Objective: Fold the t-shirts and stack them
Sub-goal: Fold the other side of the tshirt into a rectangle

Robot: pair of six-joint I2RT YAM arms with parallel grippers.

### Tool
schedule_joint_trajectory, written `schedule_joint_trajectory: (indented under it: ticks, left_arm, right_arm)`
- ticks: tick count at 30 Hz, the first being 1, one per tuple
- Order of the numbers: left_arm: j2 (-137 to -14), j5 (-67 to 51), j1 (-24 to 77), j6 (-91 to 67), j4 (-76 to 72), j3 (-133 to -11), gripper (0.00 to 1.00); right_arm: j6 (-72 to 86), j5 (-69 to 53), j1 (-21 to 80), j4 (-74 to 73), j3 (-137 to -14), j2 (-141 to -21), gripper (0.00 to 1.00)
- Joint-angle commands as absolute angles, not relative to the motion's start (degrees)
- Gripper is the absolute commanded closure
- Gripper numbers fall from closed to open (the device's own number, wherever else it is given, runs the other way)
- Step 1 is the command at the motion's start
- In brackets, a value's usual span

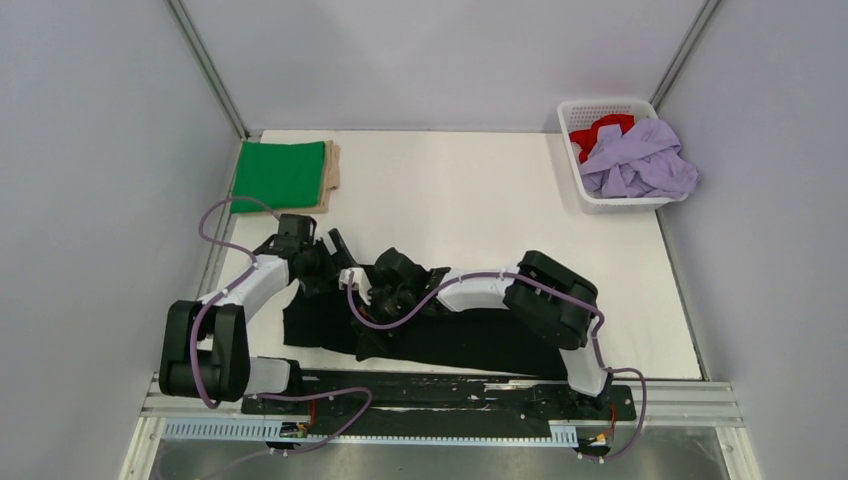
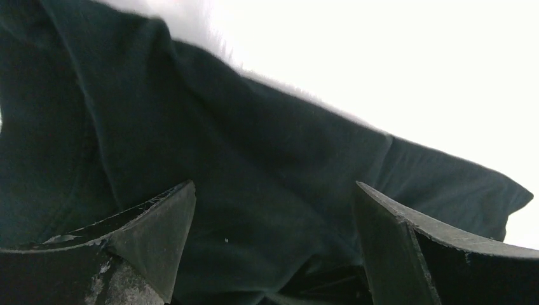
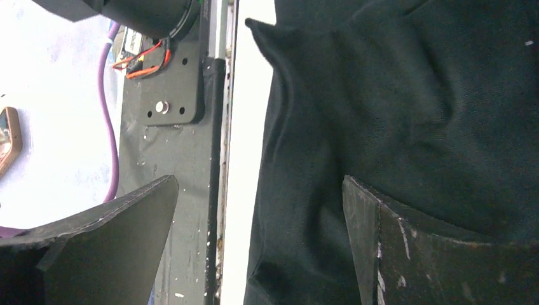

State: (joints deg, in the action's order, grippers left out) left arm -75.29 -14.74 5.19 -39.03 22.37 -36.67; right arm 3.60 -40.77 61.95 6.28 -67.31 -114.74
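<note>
A large black t-shirt [image 1: 460,342] lies spread along the near edge of the white table. My left gripper [image 1: 332,252] hovers over its far left corner. In the left wrist view the gripper [image 2: 273,219] is open, with wrinkled black cloth [image 2: 254,140] below and between the fingers. My right gripper [image 1: 372,300] is low over the shirt's left part. In the right wrist view it [image 3: 260,219] is open, straddling the shirt's edge [image 3: 413,95] and the table edge. A folded green t-shirt [image 1: 280,172] lies on a tan one [image 1: 333,165] at the far left. Red [image 1: 603,130] and lilac [image 1: 640,165] shirts fill the basket.
The white lattice basket [image 1: 620,203] stands at the far right corner. The black mounting plate [image 3: 171,89] with the arm bases and cables runs just below the table's near edge [image 3: 245,127]. Grey walls close in both sides.
</note>
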Motion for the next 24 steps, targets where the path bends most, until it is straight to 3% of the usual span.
schedule_joint_trajectory:
  ticks: [1,10,17,24]
  left_arm:
    - [-79.0,-8.4,4.8,-38.4,18.4,-40.3,0.00]
    - [-86.7,-4.3,4.3,-36.5,19.0,-48.1,0.00]
    - [-86.5,-6.3,4.3,-35.8,21.6,-53.9,0.00]
    - [-75.2,-7.6,4.9,-35.9,28.9,-53.3,0.00]
  right_arm:
    - [0.6,-45.1,63.5,3.6,-67.0,-113.4,0.00]
    - [-4.2,-47.1,64.2,-2.6,-58.9,-102.3,0.00]
    - [2.6,-30.2,63.0,1.3,-54.9,-92.6,0.00]
    - [20.9,-14.9,55.1,12.1,-42.6,-77.9,0.00]
